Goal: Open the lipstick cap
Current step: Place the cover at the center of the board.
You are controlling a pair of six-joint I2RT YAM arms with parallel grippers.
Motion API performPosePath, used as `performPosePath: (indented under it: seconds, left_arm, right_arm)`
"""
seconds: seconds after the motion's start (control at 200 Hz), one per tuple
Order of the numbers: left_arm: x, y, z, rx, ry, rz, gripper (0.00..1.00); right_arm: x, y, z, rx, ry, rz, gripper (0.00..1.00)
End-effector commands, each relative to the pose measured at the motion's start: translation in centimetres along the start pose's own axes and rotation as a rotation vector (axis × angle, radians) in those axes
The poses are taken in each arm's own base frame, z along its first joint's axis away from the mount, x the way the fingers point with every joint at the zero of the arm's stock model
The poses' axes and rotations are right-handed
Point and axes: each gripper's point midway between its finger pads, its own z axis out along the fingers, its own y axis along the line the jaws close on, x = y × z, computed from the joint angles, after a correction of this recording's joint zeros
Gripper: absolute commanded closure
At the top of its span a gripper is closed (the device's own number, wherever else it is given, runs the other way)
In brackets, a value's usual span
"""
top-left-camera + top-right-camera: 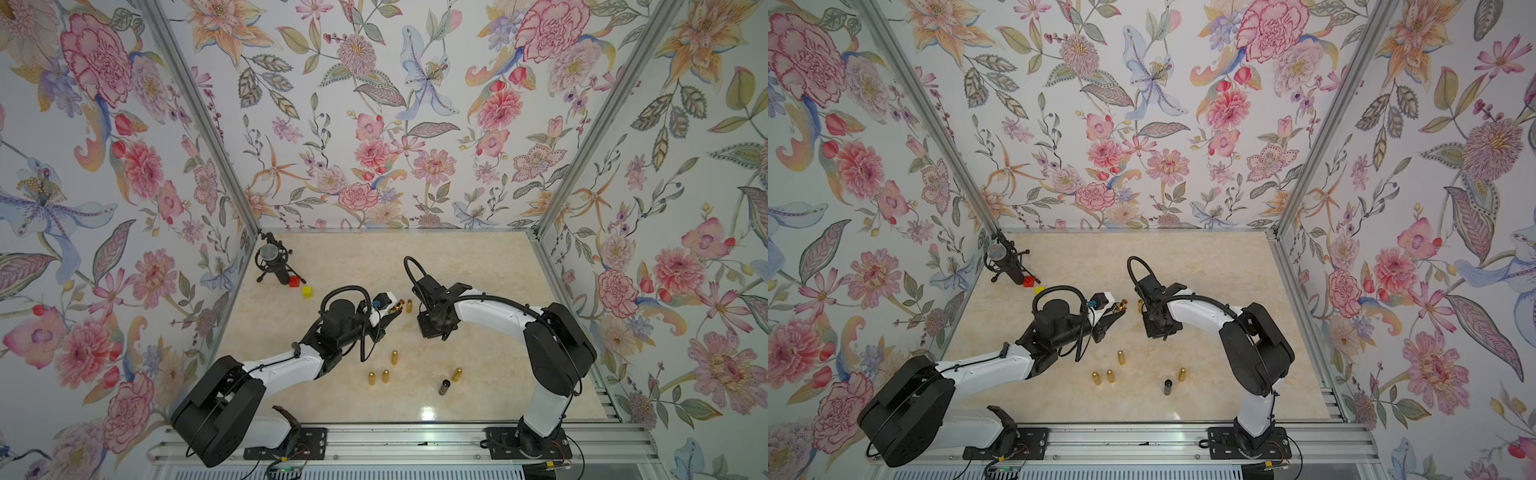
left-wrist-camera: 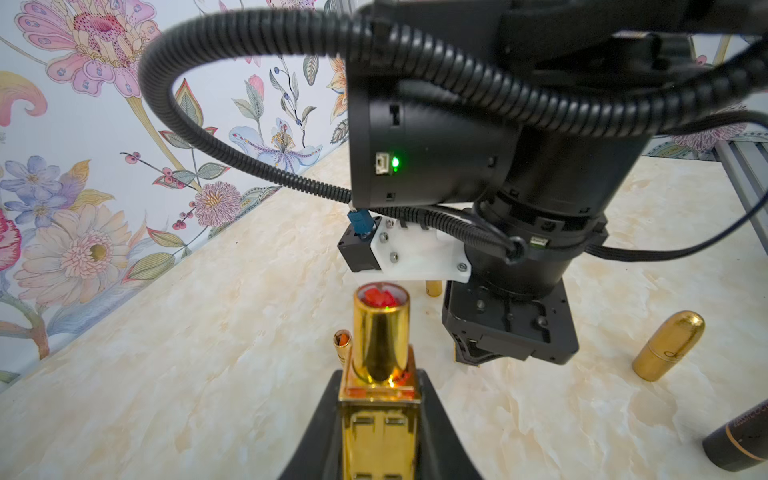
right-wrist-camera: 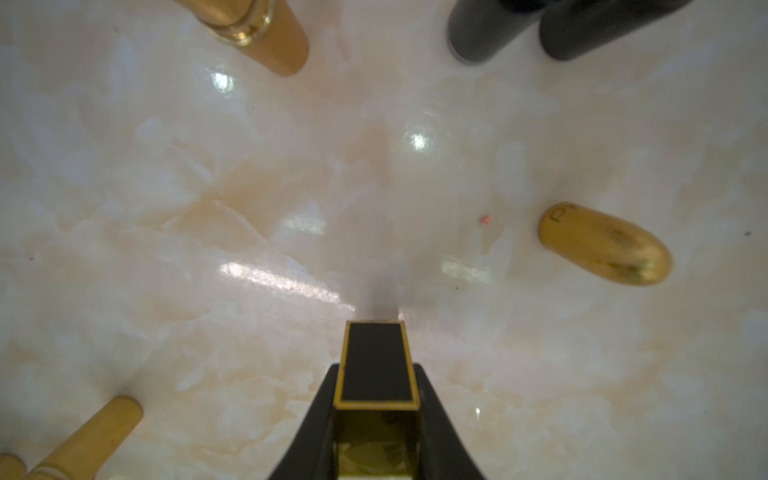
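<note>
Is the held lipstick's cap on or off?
Off: the lipstick shows a bare gold tube and red tip; the cap is apart, in the right jaws.

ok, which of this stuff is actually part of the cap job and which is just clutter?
In the job: gold lipstick base, in the left jaws; its black cap, in the right jaws, already off.
Lying about: gold bullet-shaped tubes, dark tube, microphone, red block, yellow block.

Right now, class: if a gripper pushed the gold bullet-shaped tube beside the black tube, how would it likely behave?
The gold tube stands upright on a narrow base, so it would probably tip. Being round, it would then likely roll. Its glossy shell looks slippery and rigid.
</note>
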Motion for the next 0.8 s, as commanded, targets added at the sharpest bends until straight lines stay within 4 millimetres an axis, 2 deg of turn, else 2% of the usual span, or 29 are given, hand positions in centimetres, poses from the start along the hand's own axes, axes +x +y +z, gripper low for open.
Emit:
performPosePath:
  seconds: [0.0, 0.24, 0.435, 0.62, 0.796]
  left_arm:
    - [-0.7, 0.8, -0.6, -0.035, -0.03, -0.011, 0.99]
    - [-0.5, 0.8, -0.6, -0.035, -0.028, -0.016, 0.99]
    - [-0.6, 0.8, -0.6, -0.037, -0.031, -0.015, 0.99]
    - [-0.8, 0.8, -0.7, -0.038, -0.036, -0.015, 0.99]
    - [-1.2, 1.0, -0.6, -0.044, -0.058, -0.02, 0.99]
  right_arm:
    - [0.2, -0.4, 1.1, 0.009, 0.009, 0.005, 0.82]
    - [0.7, -0.5, 2.1, 0.001, 0.03, 0.009, 0.78]
    - [0.6, -0.5, 1.5, -0.014, 0.02, 0.015, 0.63]
    - [-0.4, -0.5, -1.4, -0.035, -0.038, 0.027, 0.57]
    - [-1.9, -0.4, -6.8, -0.07, -0.135, 0.033, 0.53]
